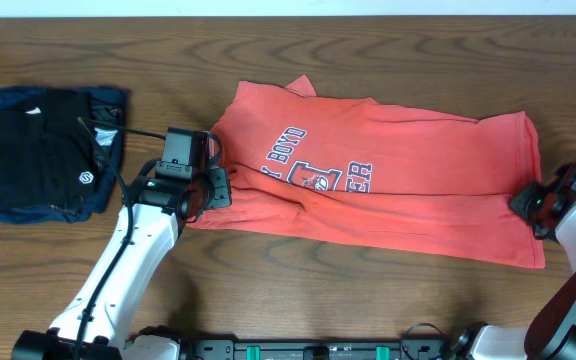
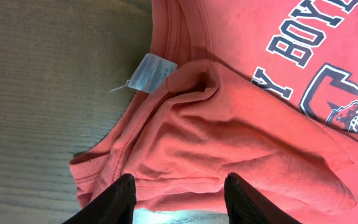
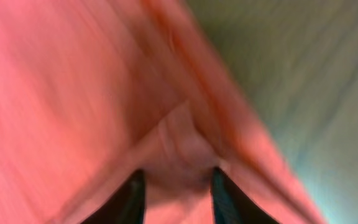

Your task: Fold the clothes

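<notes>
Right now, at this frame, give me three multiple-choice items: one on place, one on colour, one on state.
1. The black garment lies: A) left of the T-shirt; B) on it; C) right of it.
2. The garment under the black one is: A) white; B) navy; C) green.
3. The T-shirt's print is: A) hidden; B) face up; C) covered by a gripper.

Answers: A, overhead it sits well left of the T-shirt. B, the navy garment edges out beneath it. B, the lettering shows plainly from above.
</notes>
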Available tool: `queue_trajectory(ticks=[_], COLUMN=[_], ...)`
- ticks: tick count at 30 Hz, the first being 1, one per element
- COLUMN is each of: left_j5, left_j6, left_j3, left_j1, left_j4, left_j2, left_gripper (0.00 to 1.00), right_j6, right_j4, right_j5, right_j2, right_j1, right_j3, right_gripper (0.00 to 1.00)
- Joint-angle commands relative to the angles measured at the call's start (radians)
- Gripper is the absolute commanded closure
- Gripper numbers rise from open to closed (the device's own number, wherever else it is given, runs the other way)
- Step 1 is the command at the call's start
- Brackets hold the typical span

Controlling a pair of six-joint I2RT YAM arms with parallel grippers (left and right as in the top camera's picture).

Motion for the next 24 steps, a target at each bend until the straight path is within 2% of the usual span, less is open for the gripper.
queue_trajectory(ticks=[1,4,8,12,14,18,24], left_j5=[0.01,0.01,0.01,0.011,0.011,0.01,0.014], left_j6=[0.001,0.001,0.003,0.024,0.029,0.093,0.093], left_j3=[0.004,0.004,0.004,0.004,0.004,0.004,0.004], left_j1=[0.001,0.001,0.001,0.001,0.001,0.001,-0.005], left_j4=[-0.002,-0.002,0.021,0.095,0.143,0.222,0.159], left_j2=[-0.003,-0.003,-0.003,-0.004,-0.003,0.013,0.119], left_gripper=[0.51,0.51,0.51,0.51,0.47,0.47,0.47], right_j6=[0.023,0.045,0.045,0.045,0.043,-0.065,-0.088], right_j4=[0.062,0.097,0.035,-0.027,-0.033,-0.035,-0.19], right_j5=[0.01,-0.046,-0.127,-0.141,-0.148,-0.256,-0.076], right_j2=[0.006,0.006,0.006,-0.008,-0.029,-0.082,-0.079], right_j1=[-0.012,-0.012,-0.012,-0.012,-0.011,0.002,0.045], right_j3=[-0.001,0.0,0.003,0.004,0.005,0.005,-0.002], right_gripper=[0.63,0.62,0.64,0.65,0.64,0.64,0.62])
